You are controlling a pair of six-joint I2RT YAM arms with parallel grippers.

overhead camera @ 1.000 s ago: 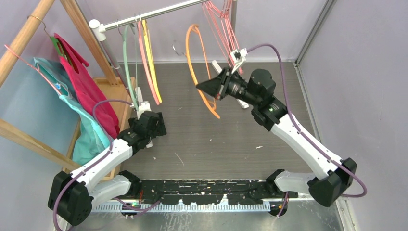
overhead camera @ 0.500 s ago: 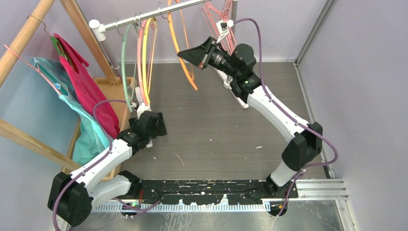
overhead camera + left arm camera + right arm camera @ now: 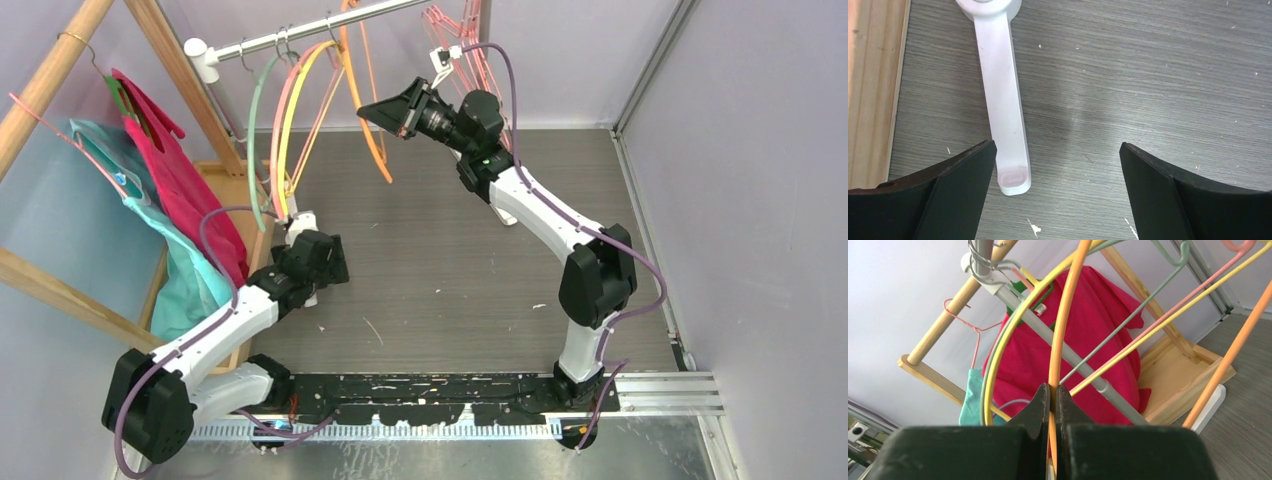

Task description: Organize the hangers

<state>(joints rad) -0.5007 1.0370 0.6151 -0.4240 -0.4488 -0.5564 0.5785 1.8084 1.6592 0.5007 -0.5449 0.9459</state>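
My right gripper (image 3: pixel 368 108) is shut on an orange hanger (image 3: pixel 366 128) and holds it up at the grey rail (image 3: pixel 300 34); in the right wrist view the jaws (image 3: pixel 1053 390) pinch its orange wire (image 3: pixel 1063 325). Pale green (image 3: pixel 252 140), pink (image 3: pixel 283 110) and yellow (image 3: pixel 300 90) hangers hang from the rail's left part. Several pink wire hangers (image 3: pixel 470 50) hang at the rail's far right. My left gripper (image 3: pixel 300 222) is open and empty, low over the floor by the rack's white foot (image 3: pixel 1003 100).
A wooden A-frame rack (image 3: pixel 170 60) at the left carries magenta (image 3: pixel 180 180) and teal (image 3: pixel 175 270) garments on hangers. Its wooden base (image 3: pixel 245 190) lies beside my left arm. Purple walls close the back and right sides.
My right gripper has carried the orange hanger up and left to the rail, close to the yellow one. The hanging hangers on the left swing outward. The left arm has barely moved.
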